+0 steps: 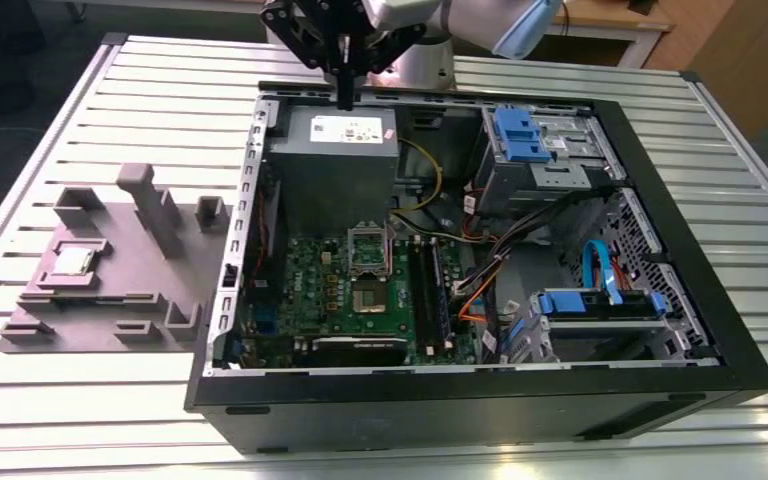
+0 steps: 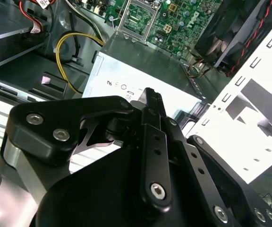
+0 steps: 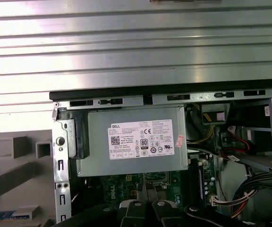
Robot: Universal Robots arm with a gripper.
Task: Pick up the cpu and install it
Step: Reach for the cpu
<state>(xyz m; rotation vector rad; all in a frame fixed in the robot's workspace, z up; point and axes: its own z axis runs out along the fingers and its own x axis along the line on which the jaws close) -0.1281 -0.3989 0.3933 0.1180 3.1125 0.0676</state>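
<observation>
The gripper (image 1: 345, 100) is hovering over the far edge of the grey power-supply box (image 1: 335, 175) inside the open computer case (image 1: 491, 400). Its fingers are pressing together with nothing between them. The cpu (image 1: 75, 261) is lying on the grey fixture tray (image 1: 97, 325) at the exterior view's left, outside the case and well apart from the gripper.
</observation>
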